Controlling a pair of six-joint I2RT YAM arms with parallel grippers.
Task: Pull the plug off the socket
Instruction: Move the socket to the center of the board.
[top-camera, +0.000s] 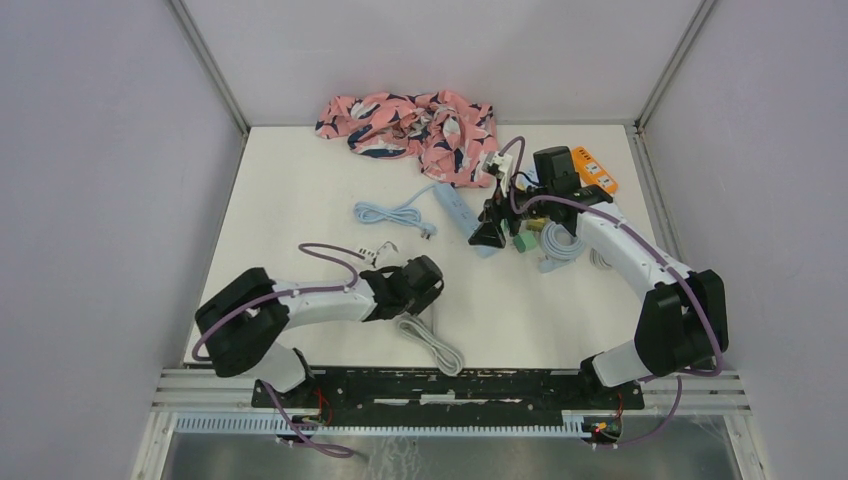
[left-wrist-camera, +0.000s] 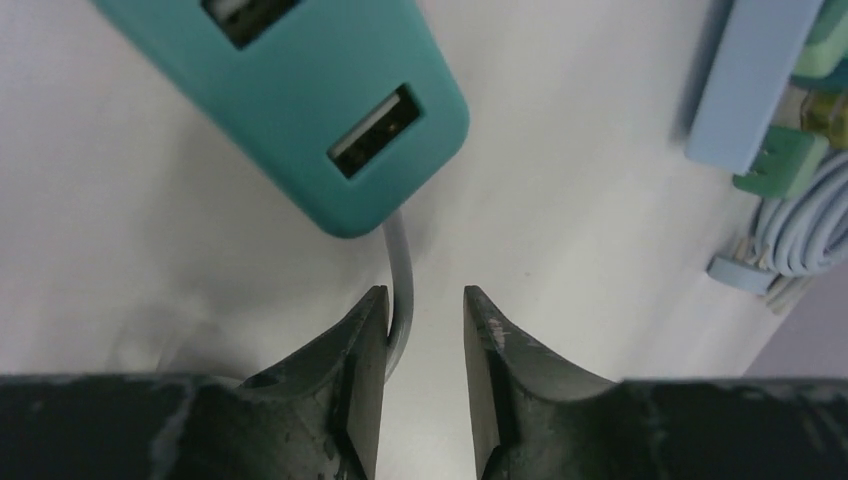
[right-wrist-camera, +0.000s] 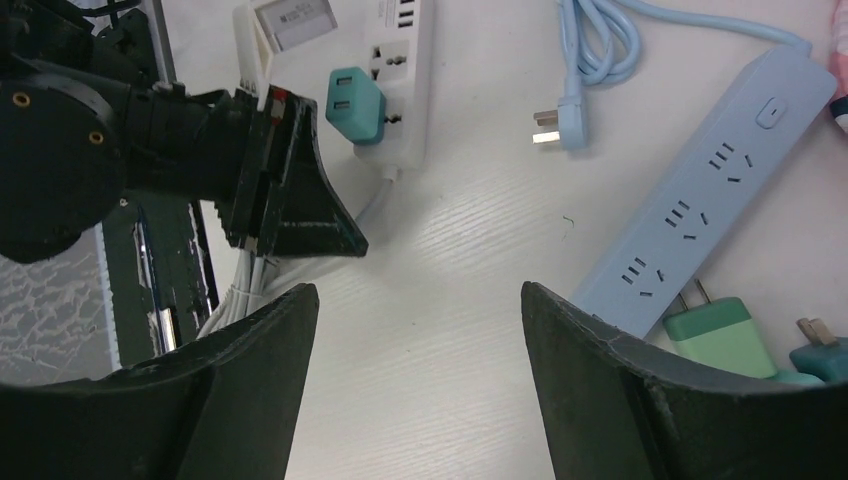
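- Left gripper (left-wrist-camera: 425, 300): one. Dark, scuffed jaws drawn close with a narrow slit between them, gripping nothing. A grey lead (left-wrist-camera: 403, 265) runs past one finger's inner edge.
- Plug (right-wrist-camera: 355, 105): one. Teal, smooth rounded block with two USB ports, seated in the white power strip (right-wrist-camera: 402, 55), just ahead of the left fingertips.
- White cable (top-camera: 432, 343): one, loosely folded.
- Cloth (top-camera: 410, 125): one. Pink, patterned, crumpled at the back.
- Blue power strip (right-wrist-camera: 710, 190): one. Slim matte bar with three outlet groups, its lead looped and its pronged end lying loose.
- Right gripper (right-wrist-camera: 412, 290): one. Black curved jaws spread wide, empty, just beside the blue strip.
- Green plug (right-wrist-camera: 712, 335): one. Loose, touching the blue strip.
- Orange device (top-camera: 596, 168): one, flat.
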